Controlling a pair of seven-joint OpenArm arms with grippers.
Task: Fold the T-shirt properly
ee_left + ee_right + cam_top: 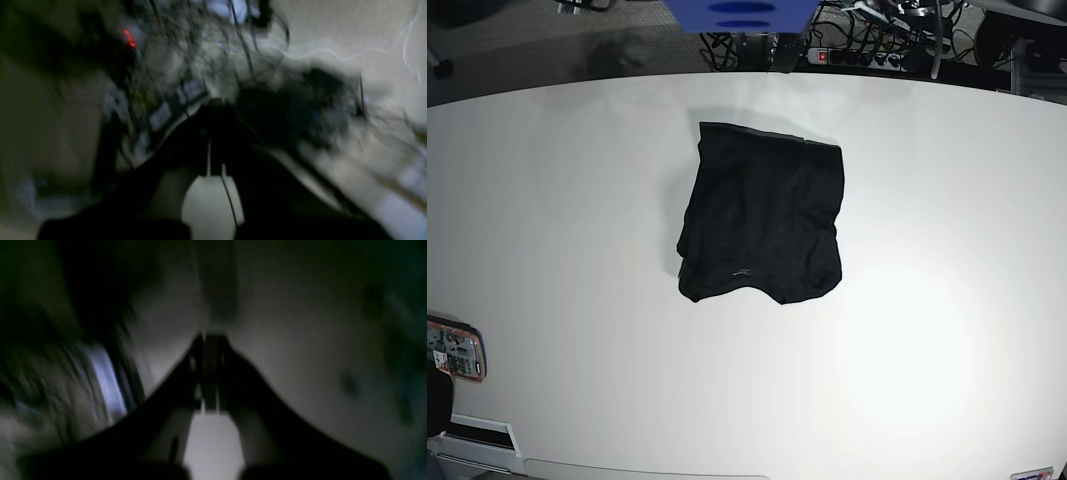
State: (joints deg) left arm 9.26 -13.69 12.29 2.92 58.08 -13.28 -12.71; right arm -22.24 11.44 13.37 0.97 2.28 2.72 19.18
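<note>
From where I stand, neither arm shows over the white table point(547, 200) in the base view, and both wrist views are smeared with blur. In them the left gripper point(213, 133) and the right gripper point(210, 373) each have their jaws pressed together with nothing between them.

The T-shirt point(762, 215) lies in the upper middle of the base frame as a compact dark packet, well apart from every table edge. To my eye the folding looks nearly or fully done, so the step in hand is tidying: any further touch should press flat from above rather than drag, since thin cloth would slide and undo the layers.

Its long axis runs top to bottom in the frame, tilted slightly, with the scalloped, uneven edge toward the bottom.
</note>
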